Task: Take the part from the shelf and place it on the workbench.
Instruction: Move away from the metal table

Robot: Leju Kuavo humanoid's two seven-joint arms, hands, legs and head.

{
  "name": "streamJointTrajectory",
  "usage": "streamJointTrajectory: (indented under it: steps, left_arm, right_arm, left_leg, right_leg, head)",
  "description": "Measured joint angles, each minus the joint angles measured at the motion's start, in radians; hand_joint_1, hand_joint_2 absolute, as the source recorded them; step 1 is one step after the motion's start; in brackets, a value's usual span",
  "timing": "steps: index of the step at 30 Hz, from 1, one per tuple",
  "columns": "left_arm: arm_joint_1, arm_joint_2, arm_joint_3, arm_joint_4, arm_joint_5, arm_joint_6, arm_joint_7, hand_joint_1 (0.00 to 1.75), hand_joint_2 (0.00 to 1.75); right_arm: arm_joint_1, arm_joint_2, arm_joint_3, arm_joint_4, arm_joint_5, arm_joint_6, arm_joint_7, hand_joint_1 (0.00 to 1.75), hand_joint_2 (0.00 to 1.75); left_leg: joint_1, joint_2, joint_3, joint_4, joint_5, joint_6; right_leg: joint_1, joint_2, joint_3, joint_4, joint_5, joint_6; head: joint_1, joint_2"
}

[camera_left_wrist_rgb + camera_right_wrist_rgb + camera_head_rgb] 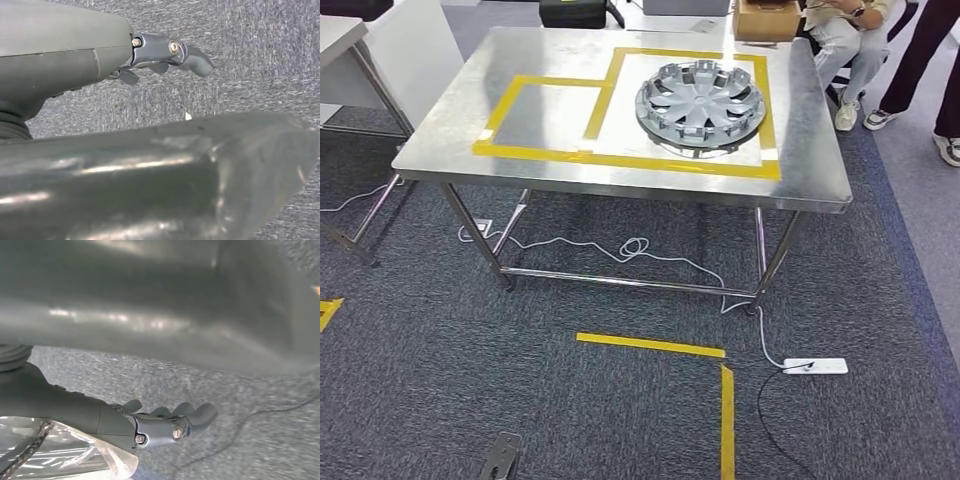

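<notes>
While grey carpet (433,380) spreads underneath, the steel workbench (810,160) carries yellow tape (622,160) marking two rectangles; the part (701,103), a round silver spoked wheel cover, lies inside the right one. A white cable (637,247) loops under the table to a power strip (815,366). Left hand (166,52) and right hand (170,422) hang above carpet, fingers loosely extended, holding nothing.

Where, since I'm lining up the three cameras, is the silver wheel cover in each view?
Head view: wheel cover lies upper centre-right, inside the yellow-taped square on the workbench.
Left wrist view: not in it; the left hand hangs over carpet.
Right wrist view: not in it; the right hand hangs over carpet.
Shared landmark: the grey carpet.
</notes>
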Motion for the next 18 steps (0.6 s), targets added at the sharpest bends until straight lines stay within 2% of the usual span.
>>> streamJointTrajectory:
  steps: [2, 3, 4, 6, 7, 8, 9, 10, 12, 13, 14, 16, 17, 18]
  left_arm:
    - [0.0, 0.001, 0.001, 0.0, 0.001, 0.0, 0.0, 0.0, 0.0]
    - [0.0, 0.001, 0.002, 0.0, 0.001, 0.0, 0.0, 0.0, 0.0]
    - [0.0, 0.001, 0.004, 0.0, 0.002, 0.0, 0.0, 0.0, 0.0]
    - [-0.001, 0.001, 0.007, 0.0, 0.002, 0.0, 0.0, 0.0, 0.0]
    - [0.0, 0.001, 0.008, 0.0, 0.002, 0.0, 0.0, 0.0, 0.0]
    - [0.0, 0.001, 0.009, 0.0, 0.002, 0.0, 0.0, 0.0, 0.0]
    - [0.001, 0.001, 0.009, 0.0, 0.002, 0.0, 0.0, 0.0, 0.0]
    - [0.0, 0.001, 0.01, 0.0, 0.002, 0.0, 0.0, 0.0, 0.0]
    - [-0.003, 0.002, 0.01, 0.0, 0.003, 0.001, 0.0, 0.0, 0.0]
    - [-0.004, 0.002, 0.01, 0.0, 0.003, 0.001, 0.0, 0.0, 0.0]
    - [-0.005, 0.002, 0.01, 0.0, 0.002, 0.001, 0.0, 0.0, 0.0]
    - [-0.004, 0.002, 0.01, 0.0, 0.003, 0.003, 0.0, 0.0, 0.0]
    - [-0.003, 0.002, 0.011, 0.0, 0.003, 0.004, 0.0, 0.0, 0.0]
    - [-0.003, 0.001, 0.011, 0.0, 0.004, 0.005, 0.0, 0.0, 0.0]
  right_arm:
    - [0.002, 0.0, 0.001, 0.0, 0.0, 0.001, 0.001, 0.0, 0.0]
    - [0.001, 0.0, 0.003, 0.0, 0.0, 0.001, 0.001, 0.0, 0.0]
    - [0.0, 0.0, 0.004, 0.0, 0.0, 0.002, 0.001, 0.0, 0.0]
    - [0.0, 0.0, 0.007, 0.0, 0.0, 0.002, 0.001, 0.0, 0.0]
    - [0.0, 0.0, 0.007, 0.0, 0.0, 0.002, 0.001, 0.0, 0.0]
    - [0.0, 0.0, 0.007, 0.0, 0.0, 0.002, 0.001, 0.0, 0.0]
    - [0.0, 0.0, 0.007, 0.0, 0.0, 0.002, 0.001, 0.0, 0.0]
    - [0.0, 0.0, 0.008, 0.0, 0.0, 0.002, 0.001, 0.0, 0.0]
    - [0.0, 0.0, 0.009, 0.0, 0.0, 0.003, 0.001, 0.0, 0.0]
    - [-0.001, 0.0, 0.009, 0.001, 0.0, 0.003, 0.001, 0.0, 0.0]
    - [-0.001, 0.0, 0.01, 0.001, 0.0, 0.003, 0.001, 0.0, 0.0]
    - [-0.001, 0.0, 0.01, 0.001, 0.0, 0.003, 0.001, 0.0, 0.0]
    - [-0.001, 0.0, 0.01, 0.001, 0.0, 0.003, 0.001, 0.0, 0.0]
    - [0.0, -0.001, 0.01, 0.001, 0.0, 0.003, 0.001, 0.0, 0.0]
  left_leg:
    - [0.002, -0.001, -0.006, 0.005, -0.005, -0.012]
    - [0.004, -0.003, -0.014, 0.025, -0.027, -0.019]
    - [0.006, -0.004, -0.028, 0.065, -0.064, -0.025]
    - [0.011, -0.004, -0.065, 0.196, -0.155, -0.035]
    - [0.013, -0.004, -0.077, 0.253, -0.185, -0.038]
    - [0.015, -0.004, -0.074, 0.28, -0.197, -0.039]
    - [0.015, -0.004, -0.053, 0.265, -0.19, -0.038]
    - [0.016, -0.004, -0.013, 0.21, -0.168, -0.036]
    - [0.013, -0.005, 0.086, 0.054, -0.119, -0.025]
    - [0.011, -0.006, 0.118, -0.001, -0.104, -0.019]
    - [0.008, -0.006, 0.131, -0.03, -0.098, -0.014]
    - [0.004, -0.006, 0.124, -0.035, -0.089, -0.004]
    - [0.005, -0.004, 0.119, -0.037, -0.08, 0.002]
    - [0.006, -0.002, 0.112, -0.04, -0.071, 0.01]
  right_leg:
    - [-0.002, -0.003, -0.008, -0.002, 0.013, -0.016]
    - [-0.004, -0.004, -0.012, -0.003, 0.021, -0.024]
    - [-0.005, -0.005, -0.018, -0.005, 0.03, -0.031]
    - [-0.004, -0.006, -0.037, -0.003, 0.046, -0.037]
    - [-0.003, -0.007, -0.048, -0.002, 0.054, -0.037]
    - [-0.003, -0.007, -0.059, 0.0, 0.061, -0.036]
    - [-0.003, -0.007, -0.07, 0.001, 0.068, -0.034]
    - [-0.003, -0.006, -0.079, 0.001, 0.075, -0.032]
    - [-0.001, -0.005, -0.092, 0.003, 0.088, -0.025]
    - [-0.001, -0.006, -0.096, 0.004, 0.094, -0.019]
    - [-0.001, -0.006, -0.1, 0.005, 0.099, -0.013]
    - [-0.002, -0.007, -0.105, 0.004, 0.112, 0.002]
    - [-0.003, -0.006, -0.109, 0.006, 0.111, 0.008]
    - [-0.004, -0.005, -0.118, 0.019, 0.094, 0.013]
  head:
    - [0.0, 0.0]
    - [-0.002, 0.0]
    - [-0.004, 0.0]
    - [-0.007, 0.0]
    - [-0.008, 0.0]
    - [-0.007, 0.0]
    - [-0.008, 0.0]
    - [-0.008, 0.0]
    - [-0.008, 0.0]
    - [-0.007, 0.0]
    - [-0.007, 0.0]
    - [-0.007, 0.0]
    - [-0.007, 0.0]
    - [-0.005, 0.0]
